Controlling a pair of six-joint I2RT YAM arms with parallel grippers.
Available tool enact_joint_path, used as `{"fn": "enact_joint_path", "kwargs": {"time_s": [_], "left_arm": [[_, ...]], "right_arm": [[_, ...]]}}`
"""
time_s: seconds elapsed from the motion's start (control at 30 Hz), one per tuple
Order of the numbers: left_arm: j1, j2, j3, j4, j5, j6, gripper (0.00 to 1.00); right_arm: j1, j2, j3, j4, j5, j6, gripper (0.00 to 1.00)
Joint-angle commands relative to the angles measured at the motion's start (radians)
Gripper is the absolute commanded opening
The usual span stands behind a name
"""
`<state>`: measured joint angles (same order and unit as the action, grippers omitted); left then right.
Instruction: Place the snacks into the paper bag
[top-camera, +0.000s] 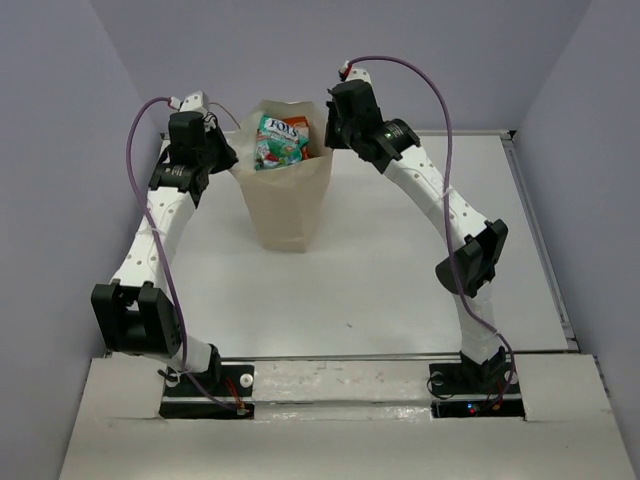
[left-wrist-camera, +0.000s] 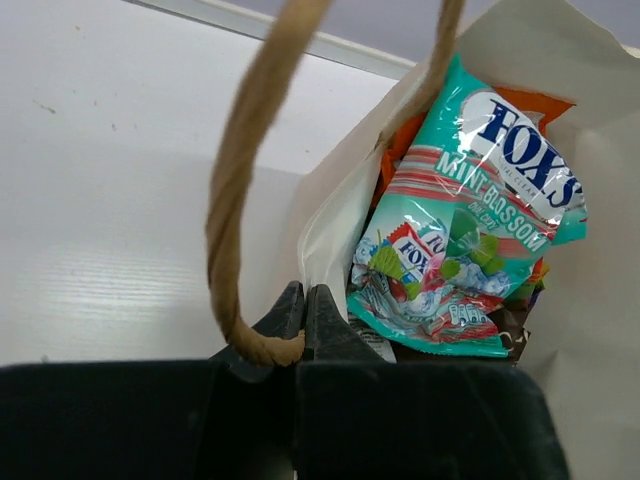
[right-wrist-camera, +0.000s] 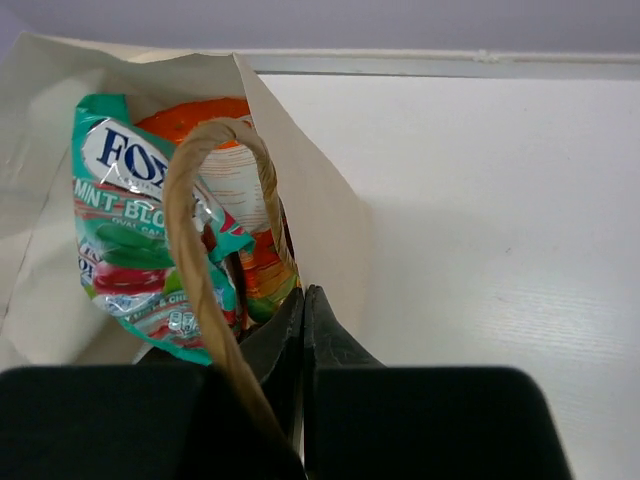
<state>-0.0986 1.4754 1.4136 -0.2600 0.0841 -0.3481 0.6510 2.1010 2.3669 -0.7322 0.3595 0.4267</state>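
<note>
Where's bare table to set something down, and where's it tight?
Biggest free patch: table in front of the paper bag, between the left arm and right arm. Also the strip beyond the right arm. Crowded: the bag mouth, filled by the Fox's mint packet, with the left gripper and right gripper shut on its handles.

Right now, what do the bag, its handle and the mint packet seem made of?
Paper bag: matte cream paper, creased and softly folded. Handle: brown twisted cord, likely paper, showing spiral strands. Teal mint packet: glossy film, plastic or foil, with bright glare spots.
</note>
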Motion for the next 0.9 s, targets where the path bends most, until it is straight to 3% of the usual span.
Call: {"fn": "enact_joint_path", "kwargs": {"time_s": [0.0, 0.17, 0.47, 0.5, 0.53, 0.6, 0.7, 0.73, 0.77, 0.8, 0.87], "left_arm": [[-0.015, -0.044, 0.116, -0.053, -0.021, 0.138, 0.0], [-0.027, -0.05, 0.173, -0.085, -0.001, 0.161, 0.0], [-0.046, -0.067, 0.036, -0.012, -0.024, 0.149, 0.02], [-0.046, -0.066, 0.039, -0.01, -0.024, 0.149, 0.02], [-0.046, -0.064, 0.048, -0.012, -0.036, 0.149, 0.03], [-0.046, -0.063, 0.059, -0.019, -0.055, 0.153, 0.05], [-0.044, -0.067, 0.068, -0.041, -0.073, 0.166, 0.14], [-0.043, -0.067, 0.068, -0.042, -0.105, 0.167, 0.19], [-0.043, -0.069, 0.065, -0.045, -0.11, 0.167, 0.31], [-0.043, -0.07, 0.064, -0.045, -0.11, 0.167, 0.39], [-0.043, -0.072, 0.065, -0.047, -0.101, 0.162, 0.45]], "right_arm": [[0.018, -0.067, 0.152, 0.218, -0.095, -0.134, 0.01], [0.018, -0.058, 0.049, 0.25, -0.241, -0.103, 0.01], [-0.002, -0.061, -0.046, 0.258, -0.208, -0.077, 0.03], [-0.002, -0.061, -0.046, 0.257, -0.205, -0.086, 0.11], [-0.002, -0.059, -0.047, 0.257, -0.206, -0.088, 0.33], [-0.002, -0.064, -0.055, 0.251, -0.206, -0.086, 0.56], [-0.002, -0.085, -0.067, 0.251, -0.206, -0.083, 0.73], [-0.002, -0.09, -0.075, 0.251, -0.2, -0.086, 0.75], [-0.002, -0.093, -0.08, 0.249, -0.195, -0.091, 0.8], [-0.002, -0.096, -0.083, 0.249, -0.192, -0.098, 0.82], [-0.002, -0.104, -0.096, 0.249, -0.188, -0.103, 0.82]]}}
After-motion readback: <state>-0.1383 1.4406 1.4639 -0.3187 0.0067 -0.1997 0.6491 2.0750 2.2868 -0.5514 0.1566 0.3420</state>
